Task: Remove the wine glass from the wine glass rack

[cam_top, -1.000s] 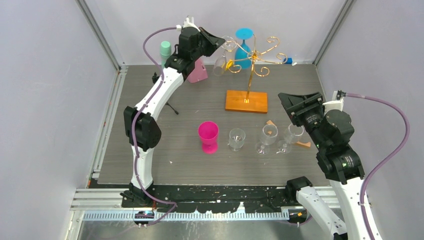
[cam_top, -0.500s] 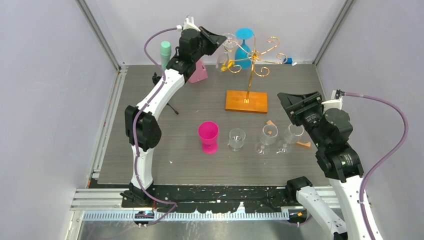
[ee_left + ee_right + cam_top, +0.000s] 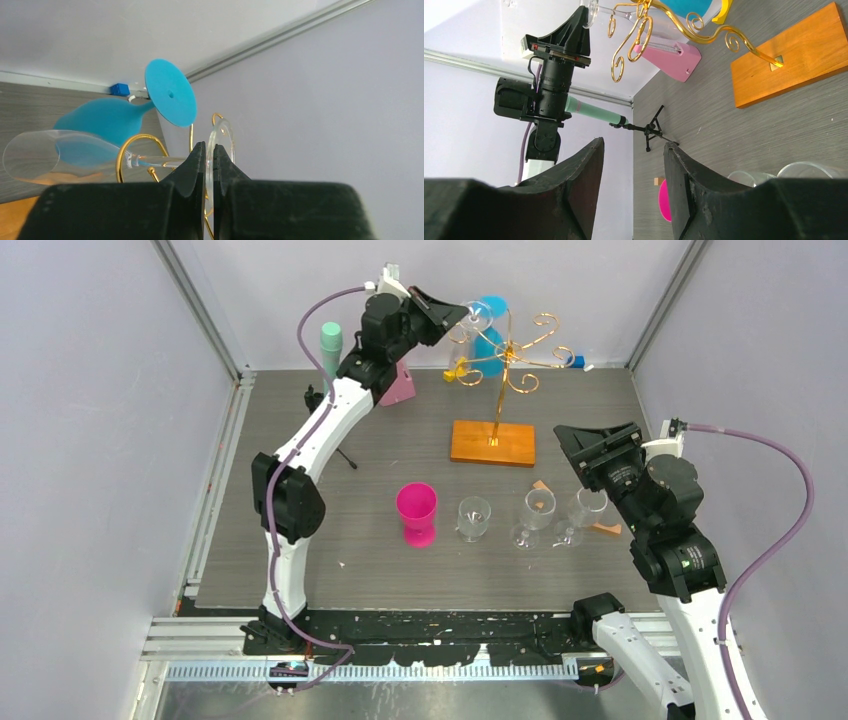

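Above the table [image 3: 380,570], left gripper [image 3: 210,150], clamped on wine glass [image 3: 37,159], has risen beside wine glass rack [image 3: 492,443]

Pretty clearly a robotics lab test cell, not anyone's home or kitchen. Plain lilac-grey panels [image 3: 90,440] box in a grey wood-look table [image 3: 380,570] on the left, right and far sides, with aluminium posts [image 3: 200,310] at the far corners. A left arm [image 3: 310,440] and a right arm [image 3: 690,570], white and black, sit on a slotted metal rail [image 3: 420,668] along the near edge, and purple cables [image 3: 770,520] loop off them.
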`<state>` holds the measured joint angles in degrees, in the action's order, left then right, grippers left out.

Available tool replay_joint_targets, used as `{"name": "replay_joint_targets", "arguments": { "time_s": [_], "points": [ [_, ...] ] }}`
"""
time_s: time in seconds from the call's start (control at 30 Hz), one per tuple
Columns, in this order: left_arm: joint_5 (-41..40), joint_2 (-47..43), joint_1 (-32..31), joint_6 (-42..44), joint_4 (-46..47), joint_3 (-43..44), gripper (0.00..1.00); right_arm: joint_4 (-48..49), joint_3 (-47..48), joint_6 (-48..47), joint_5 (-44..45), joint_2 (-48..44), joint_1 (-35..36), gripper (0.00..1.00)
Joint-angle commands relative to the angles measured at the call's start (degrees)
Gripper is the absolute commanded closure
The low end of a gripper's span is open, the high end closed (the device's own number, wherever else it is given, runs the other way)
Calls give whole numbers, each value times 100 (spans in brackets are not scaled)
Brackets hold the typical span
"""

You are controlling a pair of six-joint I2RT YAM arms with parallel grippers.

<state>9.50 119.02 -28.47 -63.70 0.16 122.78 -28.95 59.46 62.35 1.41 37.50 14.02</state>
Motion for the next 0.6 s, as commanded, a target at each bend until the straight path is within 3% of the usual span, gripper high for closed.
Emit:
{"name": "replay_joint_targets", "arguments": {
  "time_s": [0.0,0.2,0.57],
  "points": [
    [328,-327,-84,-155,556,-138,100,113,57,45,63,-53,-13,47],
    [485,-711,-104,-179,613,-638,100,114,57,54,62,-54,-13,47],
    [-54,-2097,-149,516,532,-1962,100,226,36,48,16,-75,-13,44]
  ]
}}
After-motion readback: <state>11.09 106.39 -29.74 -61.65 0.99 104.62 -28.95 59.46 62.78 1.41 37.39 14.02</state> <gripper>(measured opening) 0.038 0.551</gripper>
